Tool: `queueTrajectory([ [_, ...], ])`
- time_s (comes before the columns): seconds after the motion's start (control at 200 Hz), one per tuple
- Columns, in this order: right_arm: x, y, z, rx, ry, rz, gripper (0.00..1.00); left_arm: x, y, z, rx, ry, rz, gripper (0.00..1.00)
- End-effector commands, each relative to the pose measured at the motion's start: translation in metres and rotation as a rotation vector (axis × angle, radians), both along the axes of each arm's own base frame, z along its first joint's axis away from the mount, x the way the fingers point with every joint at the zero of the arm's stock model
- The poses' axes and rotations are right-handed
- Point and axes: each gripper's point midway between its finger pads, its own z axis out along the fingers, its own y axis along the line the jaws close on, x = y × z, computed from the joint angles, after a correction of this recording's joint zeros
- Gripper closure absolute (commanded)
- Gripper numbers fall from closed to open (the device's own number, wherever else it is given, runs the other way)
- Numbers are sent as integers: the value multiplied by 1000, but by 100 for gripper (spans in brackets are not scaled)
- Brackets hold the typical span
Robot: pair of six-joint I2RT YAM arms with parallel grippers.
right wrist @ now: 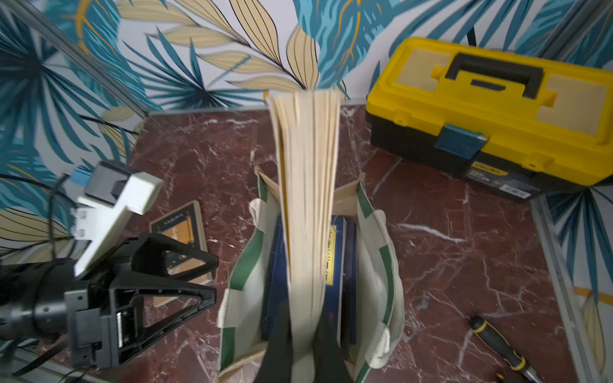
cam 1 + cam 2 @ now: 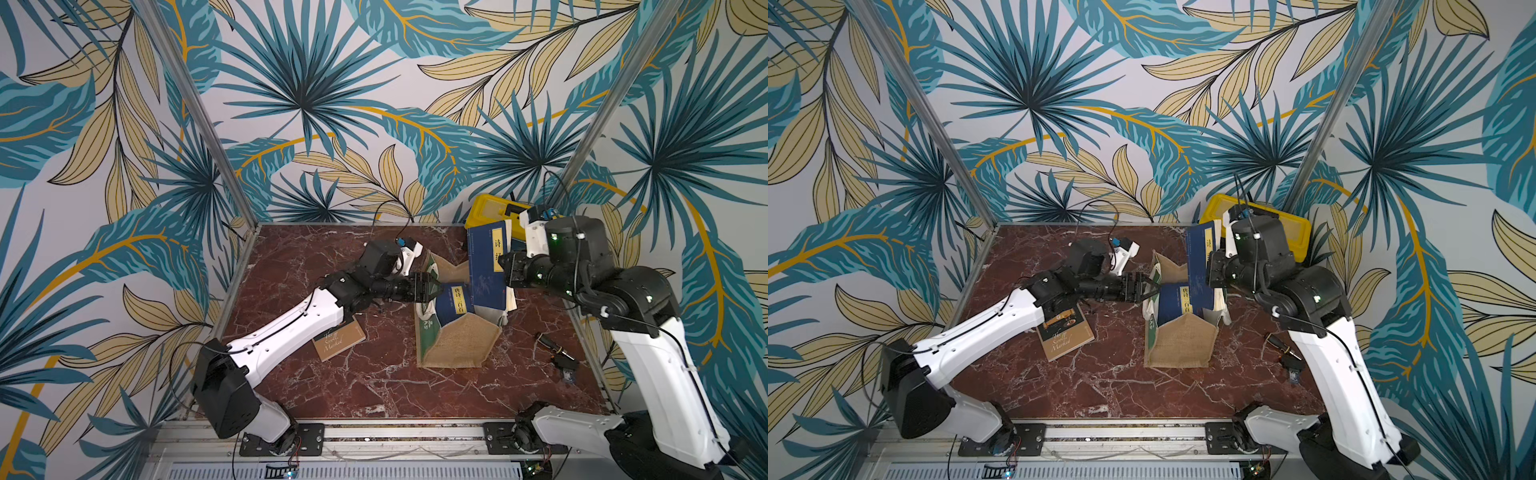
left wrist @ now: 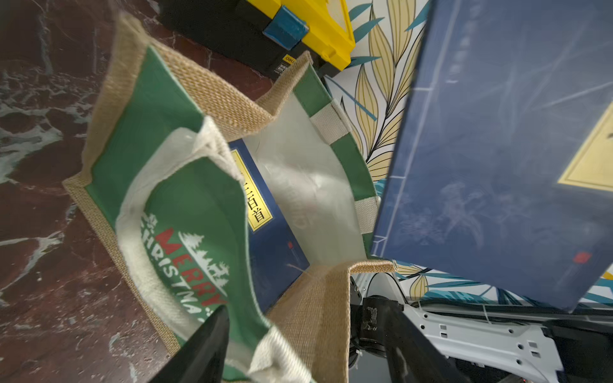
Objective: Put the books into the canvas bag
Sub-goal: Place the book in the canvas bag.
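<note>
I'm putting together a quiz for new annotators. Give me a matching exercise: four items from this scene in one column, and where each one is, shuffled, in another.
1 raised navy book
2 lower navy book
3 brown book
4 toolbox

a lying cover-up on the table
b at the table's far edge
c standing in the canvas bag
d pinched by the right gripper

Pairs: 1-d, 2-c, 3-a, 4-b

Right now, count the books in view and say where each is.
3. A navy book is held by the right tool over the canvas bag; a second navy book stands inside the bag; a brown book lies on the table. More may be hidden inside the bag.
</note>
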Motion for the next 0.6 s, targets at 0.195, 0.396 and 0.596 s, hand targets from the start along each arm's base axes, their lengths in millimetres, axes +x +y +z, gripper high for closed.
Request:
queueTrajectory([
  [0.195,-7,12,-54,7,225,113,100,18,8,-40,305,-31,134,32],
  [0.396,-18,23,-83,86,391,153,100,24,16,-48,344,-29,184,54],
  [0.596,-5,41,-105,245,441,147,100,25,19,-48,342,-20,211,83],
])
